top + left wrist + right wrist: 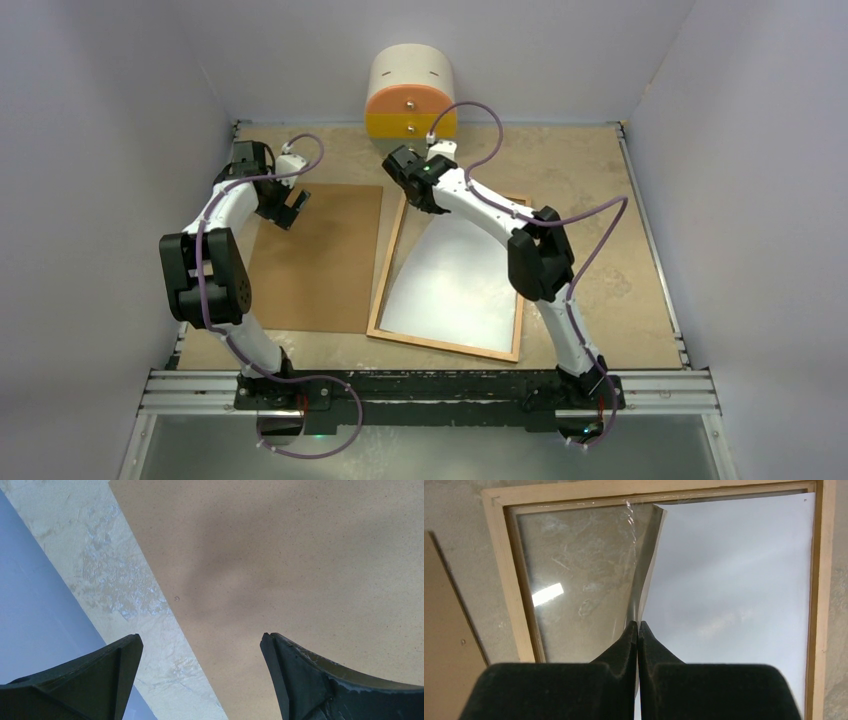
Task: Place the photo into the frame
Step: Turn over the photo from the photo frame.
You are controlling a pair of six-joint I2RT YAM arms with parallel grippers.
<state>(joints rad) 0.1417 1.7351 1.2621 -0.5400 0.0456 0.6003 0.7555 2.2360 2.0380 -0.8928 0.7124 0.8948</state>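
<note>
The frame lies flat right of centre, thin wood around a clear pane. The photo rests in it with its white reverse up, covering the right part of the pane. Its left edge curls up off the glass. My right gripper is shut on that raised edge, near the frame's far end. My left gripper hangs open over the far edge of the brown backing board, nothing between its fingers.
A cream and orange cylinder stands at the back wall just beyond the frame. The backing board lies left of the frame, almost touching it. Grey walls close in both sides, and a metal rail runs along the near edge.
</note>
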